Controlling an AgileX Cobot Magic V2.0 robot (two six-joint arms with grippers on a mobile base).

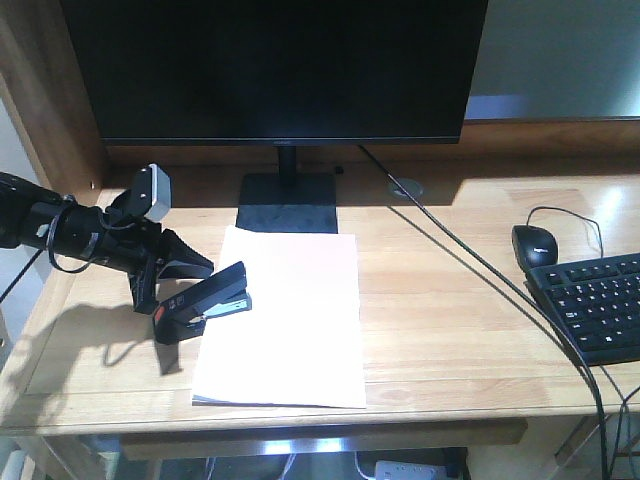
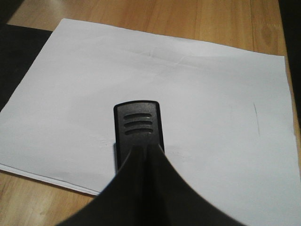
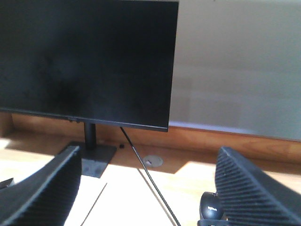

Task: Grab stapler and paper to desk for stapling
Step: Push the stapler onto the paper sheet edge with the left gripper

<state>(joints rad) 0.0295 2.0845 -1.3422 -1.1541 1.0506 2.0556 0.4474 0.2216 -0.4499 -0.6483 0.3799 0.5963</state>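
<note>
The white paper (image 1: 290,320) (image 2: 197,94) lies flat on the light-wood desk (image 1: 450,330) (image 2: 188,19), in front of the monitor stand. The black stapler (image 1: 210,295) (image 2: 138,122) with an orange-red rear patch sits tilted at the sheet's left edge, nose over the paper. My left gripper (image 1: 198,266) (image 2: 149,149) comes in from the left, its fingers closed together on top of the stapler's upper arm, not round its sides. My right gripper (image 3: 148,188) shows only in its wrist view, wide open, nothing between its ribbed fingers (image 3: 47,188), above the desk (image 3: 188,183).
A dark monitor (image 1: 280,70) on a black stand base (image 1: 288,205) stands behind the paper. A black cable (image 1: 480,270) runs diagonally from the monitor to the front right. A black mouse (image 1: 535,245) (image 3: 210,207) and keyboard (image 1: 600,300) lie at the right.
</note>
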